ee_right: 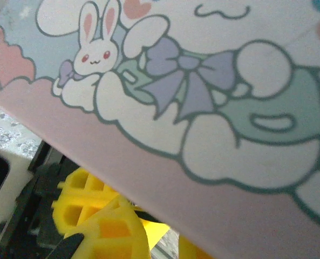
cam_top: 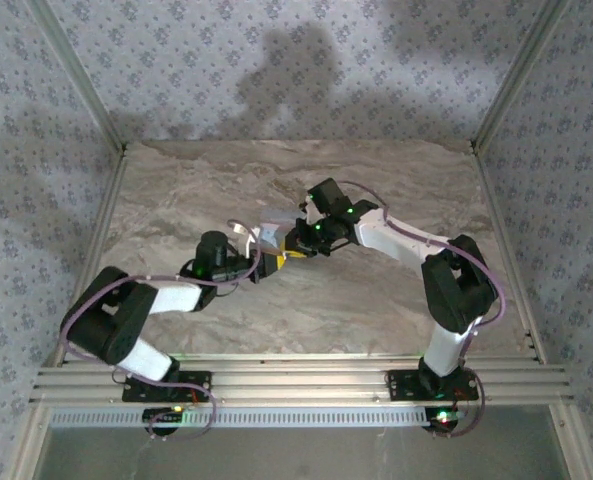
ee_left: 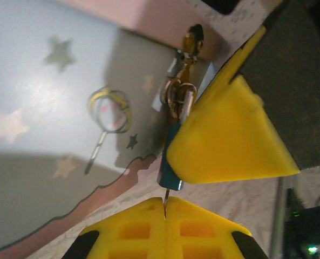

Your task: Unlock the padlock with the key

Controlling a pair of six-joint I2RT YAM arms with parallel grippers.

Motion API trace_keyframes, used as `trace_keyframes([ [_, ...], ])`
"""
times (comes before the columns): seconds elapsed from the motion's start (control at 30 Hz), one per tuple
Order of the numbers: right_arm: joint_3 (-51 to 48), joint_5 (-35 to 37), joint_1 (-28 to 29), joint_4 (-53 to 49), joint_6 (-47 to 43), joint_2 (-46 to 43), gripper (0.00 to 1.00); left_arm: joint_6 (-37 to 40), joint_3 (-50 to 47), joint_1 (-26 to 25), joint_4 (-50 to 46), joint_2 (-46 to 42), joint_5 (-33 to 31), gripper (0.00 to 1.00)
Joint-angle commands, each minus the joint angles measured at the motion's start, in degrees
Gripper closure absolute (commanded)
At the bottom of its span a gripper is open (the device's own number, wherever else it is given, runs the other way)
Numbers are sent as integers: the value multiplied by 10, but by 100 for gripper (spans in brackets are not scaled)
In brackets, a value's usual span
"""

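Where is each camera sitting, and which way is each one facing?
Top external: above and behind the bases, looking down at the table; left arm and right arm meet at the tin.
Left wrist: on the left arm, looking along its left gripper, shut on the key, at the padlock on the tin's starred side.
Right wrist: on the right arm, close against the tin's bunny lid; its own yellow fingers at the bottom.
Shared: the tin shows in all three.

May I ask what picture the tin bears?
The tin shows a white bunny, clouds and a lilac bow, clearest in the right wrist view.
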Motion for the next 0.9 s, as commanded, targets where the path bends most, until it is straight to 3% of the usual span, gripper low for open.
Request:
trace_keyframes([
  [0.0,-5,-36,29,-28,6,28,100,68,35,-23,59,-39,-36,100],
  [0.13,-19,-48,32,-2,18,29,100,-57,40,15,194,29,57,100],
  [0.27,-37,-49,34,25,32,18,100,-211,51,32,374,126,103,100],
  [0.3,-41,-50,33,30,34,17,100,-231,60,31,375,138,107,100],
  [0.47,-74,-41,32,54,48,10,100,-209,60,11,369,139,96,100],
  [0.6,-85,-24,30,59,51,8,100,-108,43,-4,270,118,64,100],
  [0.7,-98,-5,28,66,55,6,90,-38,32,-22,215,122,36,100],
  [0.87,-127,40,27,78,62,-10,75,-33,6,-30,272,174,5,100],
])
